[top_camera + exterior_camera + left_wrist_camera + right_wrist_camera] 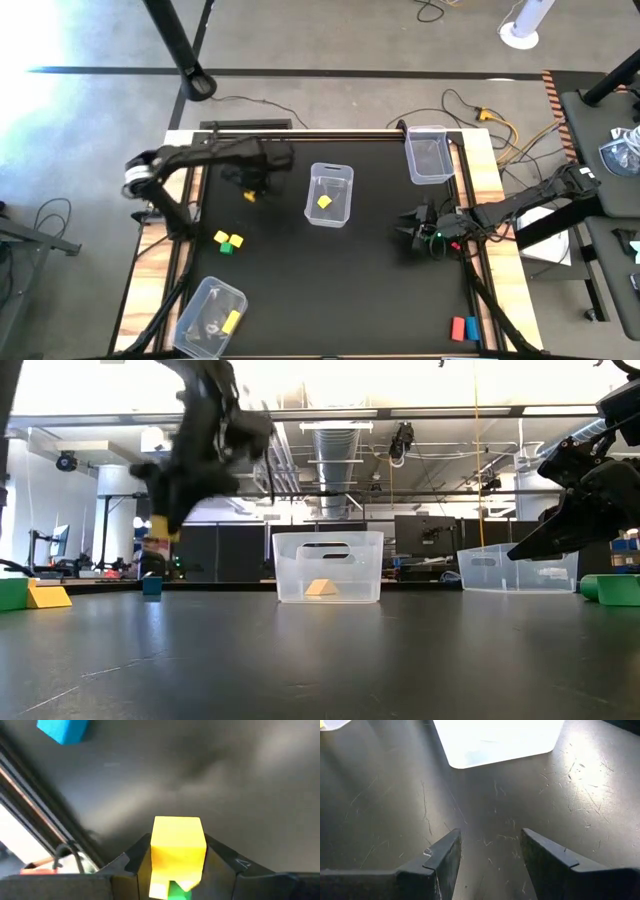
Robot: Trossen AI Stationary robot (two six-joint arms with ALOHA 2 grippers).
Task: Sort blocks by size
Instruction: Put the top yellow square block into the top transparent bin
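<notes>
Above table, left tool [177, 870] grips yellow block [178, 845].

The tabletop [370, 290] is matt black, edged in pale wood grain. The dark left hand [177, 870] grips a bright yellow block [178, 845]; a blue block [64, 730] lies at the upper left of that wrist view. At the left of the high view sit a yellow block [220, 237] and a green one [228, 248]. The middle clear bin [330, 194] holds a yellow block [324, 202]. At the lower right lie a red block [458, 328] and a blue one [472, 327]. The right hand [490, 855] is black.
</notes>
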